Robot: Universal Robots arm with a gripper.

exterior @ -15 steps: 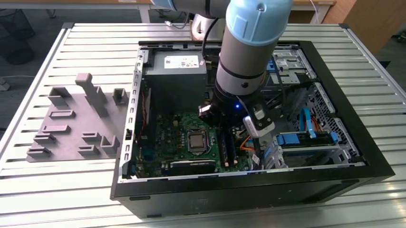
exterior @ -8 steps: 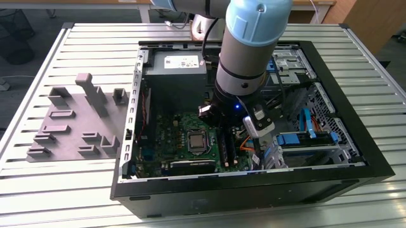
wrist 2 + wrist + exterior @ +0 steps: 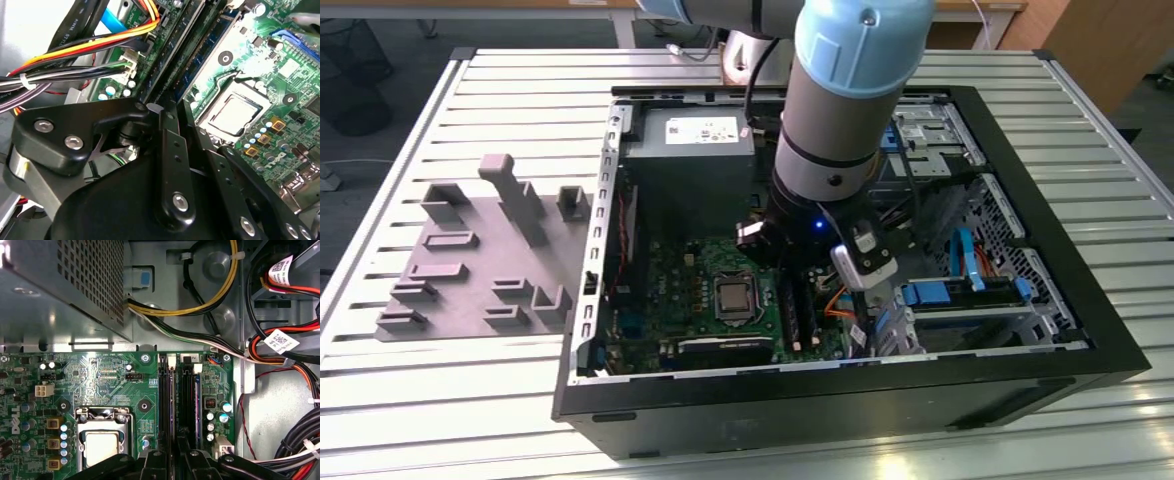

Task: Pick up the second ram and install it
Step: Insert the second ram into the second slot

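The arm is lowered into the open computer case (image 3: 1101, 345), which lies on the slatted table (image 3: 480, 90). In the first wrist view the gripper (image 3: 180, 459) hangs directly over the memory slots (image 3: 186, 405), which run along the edge of the motherboard (image 3: 100, 380) nearest the bundled cables (image 3: 295, 440). The processor socket (image 3: 102, 440) sits beside these slots, further in from that edge.

In the second wrist view a thin stick with a row of chips (image 3: 200, 65) is seen standing on edge in a slot, running straight towards the gripper (image 3: 172, 112). It is taken to be the second ram. A neighbouring slot also looks filled, and the 2 sticks cannot be separated with certainty. The pincer is part open, but whether it is clamped on the stick cannot be told, since its tip is covered by its own dark body.

The grey tray (image 3: 467, 270) with upright pegs stands on the table at the exterior view's left, right beside the case, and no stick is made out on it.

The step in hand is judged to be the installing, not the picking up. Seating calls for the stick to be kept square to the slot and pressed evenly along its length until the end latches close. A tilt could leave 1 end high.
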